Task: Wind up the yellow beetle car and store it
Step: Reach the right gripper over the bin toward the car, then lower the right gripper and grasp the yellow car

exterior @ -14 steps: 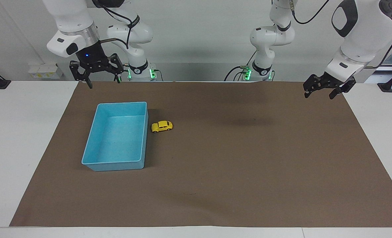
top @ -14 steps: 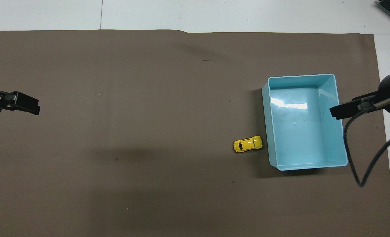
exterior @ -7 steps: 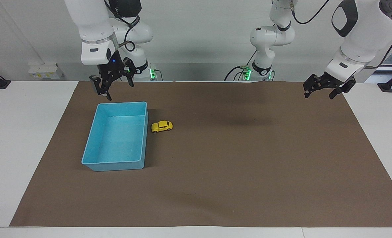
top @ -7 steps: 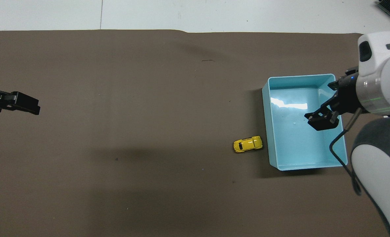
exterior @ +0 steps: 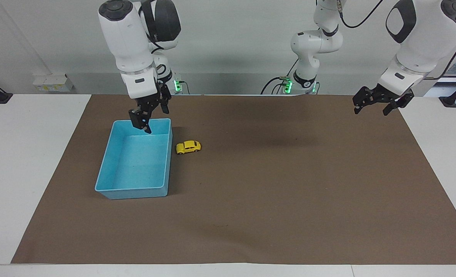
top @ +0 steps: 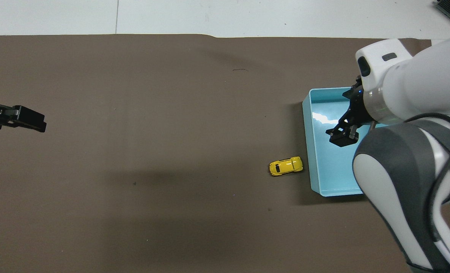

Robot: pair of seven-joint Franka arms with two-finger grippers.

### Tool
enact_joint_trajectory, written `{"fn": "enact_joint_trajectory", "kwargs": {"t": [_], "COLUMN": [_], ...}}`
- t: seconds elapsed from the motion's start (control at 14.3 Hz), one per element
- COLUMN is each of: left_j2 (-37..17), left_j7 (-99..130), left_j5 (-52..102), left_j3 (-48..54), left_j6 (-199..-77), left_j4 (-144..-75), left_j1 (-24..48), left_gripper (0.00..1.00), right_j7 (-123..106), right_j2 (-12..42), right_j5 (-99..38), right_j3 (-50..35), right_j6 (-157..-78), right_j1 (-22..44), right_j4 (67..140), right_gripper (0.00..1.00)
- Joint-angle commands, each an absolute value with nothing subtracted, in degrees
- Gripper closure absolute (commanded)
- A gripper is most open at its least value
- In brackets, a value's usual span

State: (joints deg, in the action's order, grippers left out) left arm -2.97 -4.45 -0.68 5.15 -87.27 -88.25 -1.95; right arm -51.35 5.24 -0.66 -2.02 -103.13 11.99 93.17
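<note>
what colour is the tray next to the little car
Light blue. The tray beside the yellow beetle car shows best in the facing view.

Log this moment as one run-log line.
right gripper: open, over blue tray | left gripper: open, waiting | yellow beetle car: on mat beside tray, untouched

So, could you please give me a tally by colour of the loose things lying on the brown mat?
Yellow: 1, the yellow beetle car, beside the tray.
Blue: 1, the blue tray, nothing in it.
Total: 2.
</note>
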Motion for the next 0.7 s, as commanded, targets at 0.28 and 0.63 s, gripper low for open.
{"fn": "enact_joint_trajectory", "kwargs": {"t": [0.28,0.63], "left_j2": [-1.41,-1.41], "left_j7": [-5.45,-5.45], "left_j5": [0.26,0.26], "left_j3": [5.54,5.54], "left_j6": [-88.33,-88.33], "left_j4": [-90.17,-90.18], "left_j1": [-2.99,-2.99], "left_gripper": [0.00,0.00], "right_j7": [-53.26,-60.37], "right_j2": [10.81,12.03], "right_j5": [3.34,3.43], "right_j3": [-2.11,-2.02], "right_j6": [-109.77,-118.36], "right_j1": [16.96,16.70], "right_j4": [94.83,101.84], "right_gripper": [0.00,0.00]}}
